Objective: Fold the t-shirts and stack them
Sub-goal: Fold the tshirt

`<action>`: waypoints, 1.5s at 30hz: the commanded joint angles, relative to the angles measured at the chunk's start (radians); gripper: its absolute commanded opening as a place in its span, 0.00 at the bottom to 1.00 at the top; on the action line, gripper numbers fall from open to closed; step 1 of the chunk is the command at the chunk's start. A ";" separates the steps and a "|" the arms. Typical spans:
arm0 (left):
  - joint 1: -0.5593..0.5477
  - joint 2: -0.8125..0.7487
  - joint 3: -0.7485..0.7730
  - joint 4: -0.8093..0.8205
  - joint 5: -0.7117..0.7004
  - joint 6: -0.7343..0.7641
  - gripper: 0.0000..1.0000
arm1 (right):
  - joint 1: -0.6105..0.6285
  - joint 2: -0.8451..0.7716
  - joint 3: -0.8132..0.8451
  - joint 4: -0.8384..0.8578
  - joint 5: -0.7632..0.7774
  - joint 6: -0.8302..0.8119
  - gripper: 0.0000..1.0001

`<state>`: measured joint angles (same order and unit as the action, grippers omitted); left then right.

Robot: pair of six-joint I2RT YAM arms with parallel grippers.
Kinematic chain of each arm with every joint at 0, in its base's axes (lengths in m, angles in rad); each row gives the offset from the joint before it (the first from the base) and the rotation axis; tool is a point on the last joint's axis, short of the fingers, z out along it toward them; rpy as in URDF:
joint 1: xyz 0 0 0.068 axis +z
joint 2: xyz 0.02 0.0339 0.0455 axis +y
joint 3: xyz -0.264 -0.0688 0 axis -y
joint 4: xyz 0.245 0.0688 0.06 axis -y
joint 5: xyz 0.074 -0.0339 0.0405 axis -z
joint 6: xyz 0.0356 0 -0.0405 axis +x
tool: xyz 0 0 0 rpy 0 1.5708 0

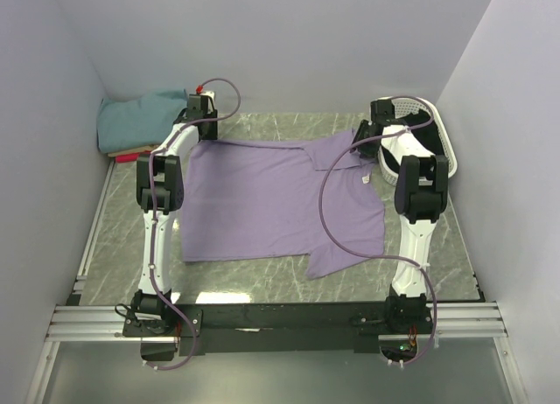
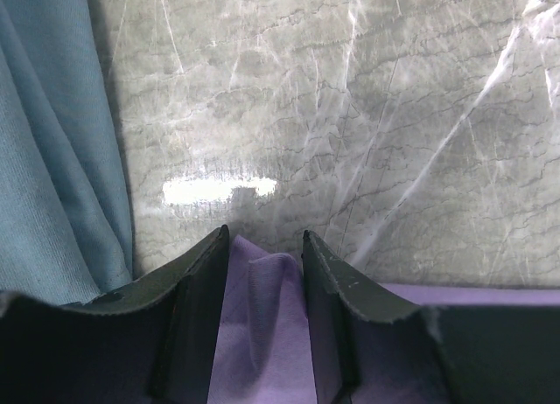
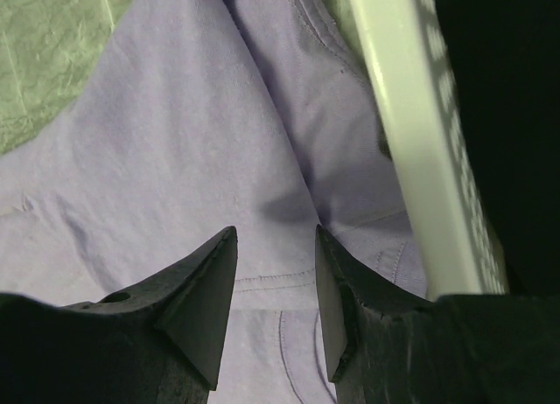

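The large lavender t-shirt (image 1: 280, 198) lies spread flat on the marble table (image 1: 122, 238). My left gripper (image 1: 199, 115) is at the shirt's far left corner. In the left wrist view it (image 2: 262, 238) is open, with a raised ridge of lavender cloth (image 2: 267, 316) between its fingers. My right gripper (image 1: 364, 142) is at the shirt's far right, by the collar and sleeve. In the right wrist view it (image 3: 276, 233) is open just above the lavender cloth (image 3: 192, 142), straddling a seam. A folded teal shirt (image 1: 140, 115) lies far left on tan (image 1: 131, 150) and red (image 1: 125, 158) ones.
A white plastic basket (image 1: 444, 142) stands at the far right, its rim (image 3: 398, 124) right beside my right gripper. The teal cloth (image 2: 52, 159) hangs close on the left of my left gripper. Grey walls close in the table on three sides.
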<state>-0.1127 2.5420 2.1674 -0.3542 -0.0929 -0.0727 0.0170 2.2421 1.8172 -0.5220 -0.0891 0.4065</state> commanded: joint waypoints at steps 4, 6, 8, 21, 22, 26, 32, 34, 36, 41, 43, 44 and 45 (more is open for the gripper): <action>0.007 -0.043 -0.026 -0.057 0.002 0.002 0.45 | -0.008 0.057 0.073 -0.052 0.028 -0.021 0.48; 0.007 -0.045 -0.024 -0.057 0.002 0.001 0.45 | -0.008 0.070 0.093 -0.070 0.032 -0.021 0.48; 0.007 -0.045 -0.026 -0.057 0.004 -0.001 0.45 | -0.008 0.076 0.096 -0.073 0.025 -0.023 0.48; 0.011 -0.081 -0.052 -0.037 -0.013 -0.001 0.25 | -0.008 -0.008 0.005 0.046 -0.041 -0.051 0.00; 0.011 -0.092 -0.061 -0.034 -0.018 -0.001 0.18 | -0.008 -0.042 -0.008 0.062 -0.050 -0.051 0.00; 0.011 -0.172 -0.103 -0.008 -0.080 0.007 0.01 | -0.009 -0.131 -0.068 0.108 -0.077 -0.052 0.00; 0.011 -0.262 -0.170 0.041 -0.145 0.030 0.01 | -0.008 -0.211 -0.050 0.091 -0.086 -0.063 0.00; 0.011 -0.266 -0.164 0.034 -0.169 0.031 0.02 | -0.009 -0.220 -0.035 0.070 -0.090 -0.070 0.00; 0.011 -0.266 -0.159 0.023 -0.180 0.031 0.04 | -0.008 -0.225 -0.019 0.048 -0.098 -0.074 0.00; 0.011 -0.287 -0.198 0.014 -0.163 0.008 0.06 | -0.008 -0.248 -0.012 -0.015 -0.084 -0.067 0.00; 0.011 -0.298 -0.225 -0.003 -0.166 -0.010 0.05 | -0.009 -0.265 -0.027 -0.042 -0.075 -0.063 0.00; 0.011 -0.313 -0.239 -0.003 -0.168 -0.016 0.04 | -0.009 -0.274 -0.054 -0.044 -0.064 -0.063 0.00; 0.011 -0.319 -0.254 -0.003 -0.168 -0.018 0.04 | -0.009 -0.292 -0.070 -0.041 -0.054 -0.061 0.00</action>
<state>-0.1108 2.3058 1.9591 -0.3534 -0.2302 -0.0719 0.0151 2.0422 1.7733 -0.5190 -0.1799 0.3504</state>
